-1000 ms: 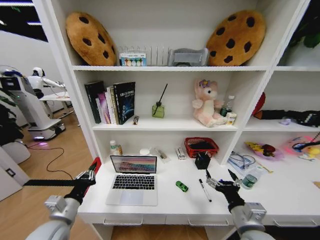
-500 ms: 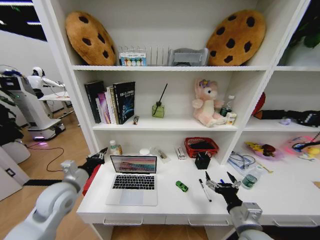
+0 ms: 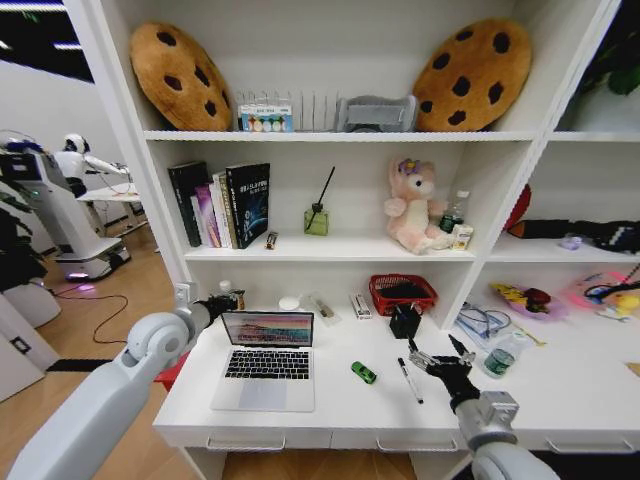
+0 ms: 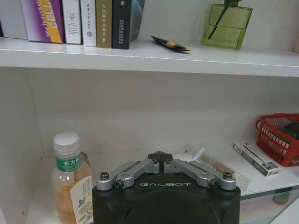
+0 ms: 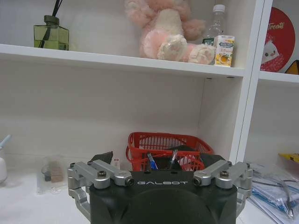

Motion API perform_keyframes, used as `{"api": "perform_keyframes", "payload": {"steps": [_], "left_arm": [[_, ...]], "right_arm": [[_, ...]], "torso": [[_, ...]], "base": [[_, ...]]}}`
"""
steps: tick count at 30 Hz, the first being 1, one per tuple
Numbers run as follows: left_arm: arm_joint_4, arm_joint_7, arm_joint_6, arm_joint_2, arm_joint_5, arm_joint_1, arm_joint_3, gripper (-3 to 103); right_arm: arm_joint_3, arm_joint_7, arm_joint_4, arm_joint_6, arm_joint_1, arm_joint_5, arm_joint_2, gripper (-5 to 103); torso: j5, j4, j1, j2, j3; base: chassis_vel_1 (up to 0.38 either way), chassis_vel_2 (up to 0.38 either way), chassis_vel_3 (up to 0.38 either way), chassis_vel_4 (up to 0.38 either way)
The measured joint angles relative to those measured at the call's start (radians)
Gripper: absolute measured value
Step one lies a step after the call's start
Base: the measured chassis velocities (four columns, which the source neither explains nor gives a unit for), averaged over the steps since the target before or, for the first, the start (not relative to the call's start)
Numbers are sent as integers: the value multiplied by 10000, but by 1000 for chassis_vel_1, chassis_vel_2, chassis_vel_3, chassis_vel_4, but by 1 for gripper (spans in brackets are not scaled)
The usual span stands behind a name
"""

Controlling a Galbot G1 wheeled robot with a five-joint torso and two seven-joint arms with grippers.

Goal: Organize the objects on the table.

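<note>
The long white table runs under the shelving, its front drawers with slim handles along the near edge. On it, left of centre, the silver laptop stands open, screen lit and facing the robot. To its right lies the tiny green-and-black toy car, then a thin marker pen lying lengthwise toward the robot, and further right the small green can upright near some clear plastic packaging.

The left arm reaches forward from the lower left in a long diagonal, elbow low, wrist raised. The left gripper hovers just beside the upper left corner of the laptop screen, near a small bottle at the back of the table. In the left wrist view its linkages fold inward to meet at the centre and the fingers are pinched together, holding nothing.

The right arm rises from the lower right, forearm nearly upright. The right gripper sits low over the table between the marker pen and the can, its fingers spread apart and empty, pointing toward the red basket at the back
</note>
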Motion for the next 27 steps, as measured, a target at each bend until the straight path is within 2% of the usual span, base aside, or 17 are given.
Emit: {"api": "perform_keyframes", "payload": {"steps": [8,12,15,21,23,27], "left_arm": [[469,-106,4,-282,102,-1162,1113,0],[512,-482,-18,-369,-102,-1417,1713,0],[398,-822,-28,-308,-345,-1337,1958,0],[57,-1064,-43,-56,-422,-1026,2181,0],[-352,-1423,-57,215,-755,-737,2214,0],[-807,-1647,-63,535,-881,-229,2092,0]], "right_arm": [[-95,-13,-189,35,177,-33,42,100],[-92,24,-202,-59,309,108,20,100],[-91,58,-206,-113,345,188,-20,100],[-64,82,-215,-117,333,237,-50,100],[-102,203,-215,-127,347,364,-37,100],[-201,297,-215,-138,420,390,-22,100]], "torso": [[0,-2,1,0,0],[1,-2,0,0,0],[-1,-1,0,0,-1],[-1,-1,0,1,-1],[-1,-2,0,1,-1],[-2,-1,0,2,-2]], "base": [[0,0,0,0],[0,0,0,0],[0,0,0,0],[0,0,0,0],[0,0,0,0],[0,0,0,0]]}}
